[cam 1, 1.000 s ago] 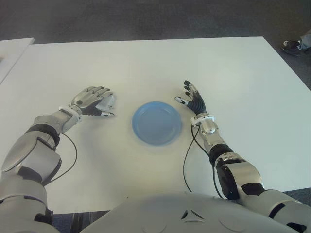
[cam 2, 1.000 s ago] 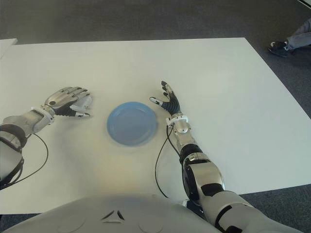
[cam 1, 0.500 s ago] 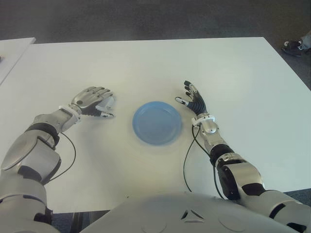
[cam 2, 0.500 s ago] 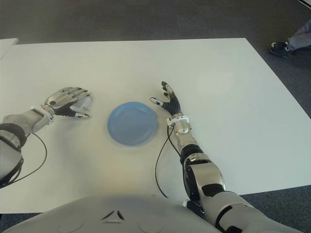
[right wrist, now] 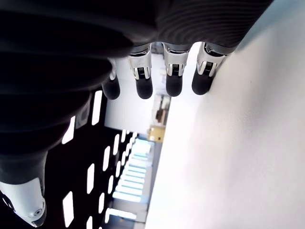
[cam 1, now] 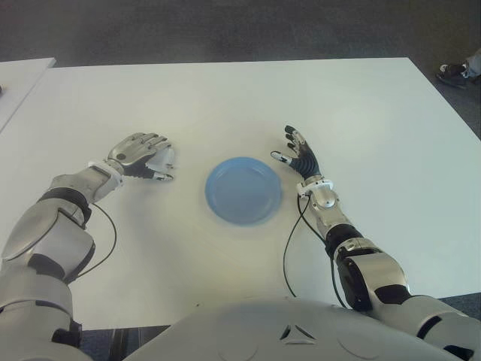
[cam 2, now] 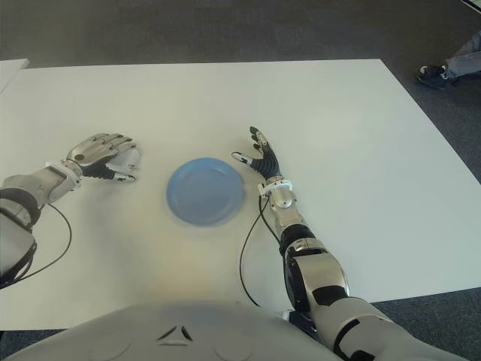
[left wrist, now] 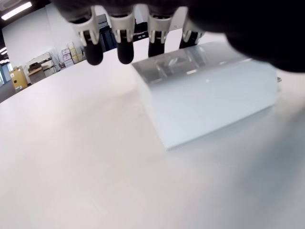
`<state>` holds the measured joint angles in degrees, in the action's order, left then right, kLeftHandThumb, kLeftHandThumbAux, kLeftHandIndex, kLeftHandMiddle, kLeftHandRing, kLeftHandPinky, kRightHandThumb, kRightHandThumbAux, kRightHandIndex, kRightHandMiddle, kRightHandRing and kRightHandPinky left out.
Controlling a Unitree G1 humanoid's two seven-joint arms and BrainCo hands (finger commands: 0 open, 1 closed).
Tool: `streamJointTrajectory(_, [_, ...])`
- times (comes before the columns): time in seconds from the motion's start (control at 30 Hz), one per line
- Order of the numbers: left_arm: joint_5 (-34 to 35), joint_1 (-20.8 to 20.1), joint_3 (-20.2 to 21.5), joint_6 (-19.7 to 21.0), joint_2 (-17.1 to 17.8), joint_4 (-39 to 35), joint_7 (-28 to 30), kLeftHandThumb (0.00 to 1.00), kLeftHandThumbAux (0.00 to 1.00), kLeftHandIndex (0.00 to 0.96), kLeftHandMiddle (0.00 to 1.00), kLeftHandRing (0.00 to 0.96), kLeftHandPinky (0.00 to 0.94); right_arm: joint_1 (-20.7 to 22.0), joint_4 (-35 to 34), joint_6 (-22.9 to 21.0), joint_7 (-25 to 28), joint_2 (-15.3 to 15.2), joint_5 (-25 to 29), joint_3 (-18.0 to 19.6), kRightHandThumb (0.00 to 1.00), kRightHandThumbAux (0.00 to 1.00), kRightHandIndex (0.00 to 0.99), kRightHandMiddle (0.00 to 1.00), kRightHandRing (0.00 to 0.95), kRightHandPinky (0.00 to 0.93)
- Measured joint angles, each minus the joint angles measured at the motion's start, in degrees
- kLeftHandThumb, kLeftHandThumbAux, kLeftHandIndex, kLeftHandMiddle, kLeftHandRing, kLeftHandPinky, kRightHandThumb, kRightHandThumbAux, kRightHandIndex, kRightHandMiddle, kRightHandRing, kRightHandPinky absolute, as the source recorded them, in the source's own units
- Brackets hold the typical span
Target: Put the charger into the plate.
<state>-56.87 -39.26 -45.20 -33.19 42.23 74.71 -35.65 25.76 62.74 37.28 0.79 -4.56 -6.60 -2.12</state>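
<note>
White and wide, the surface [cam 1: 225, 98] fills most of what the robot's head sees, with dark grey floor [cam 1: 225, 30] behind it. At the far right edge a person's shoe [cam 1: 453, 73] shows on the floor.

A round blue plate [cam 1: 243, 189] sits near the middle of the surface. It has nothing in it.

To the left of the plate is the left hand [cam 1: 139, 154]. It is bent over a small white box, which is the charger [left wrist: 209, 102]. In the head views only a bit of the charger peeks out from under the hand. In the left wrist view the charger lies flat on the surface, and the fingers [left wrist: 121, 36] hang curved just over its top edge. They arch over the charger, but I cannot tell if they touch it. They are not wrapped around it. The charger is well apart from the plate.

On the right side of the plate is the right hand [cam 1: 299, 156], just beside the rim. Its fingers [right wrist: 143, 81] are spread and straight, and they hold nothing. A thin black cable [cam 1: 289, 248] runs along the right arm down toward the robot's body.
</note>
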Motion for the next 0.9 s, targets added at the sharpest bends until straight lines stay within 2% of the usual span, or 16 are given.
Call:
streamJointTrajectory(0.43, [2.6,0.1,1.9,1.1,-1.6,0.7,5.4,0.460,0.147,0.000,0.000,0.000,0.003,-0.4,-0.4,0.6,0.6,-0.1,0.0,-0.1,0.108,0.642,0.016,0.033,0.036,0.086])
streamJointTrajectory(0.9, [4.8,0.8,3.4,2.1,-2.6,0.7,6.9,0.453,0.155,0.000,0.000,0.000,0.028,-1.0,-1.4,0.6,1.1,-0.1,0.1,0.0,0.119,0.639,0.022,0.053,0.059,0.101])
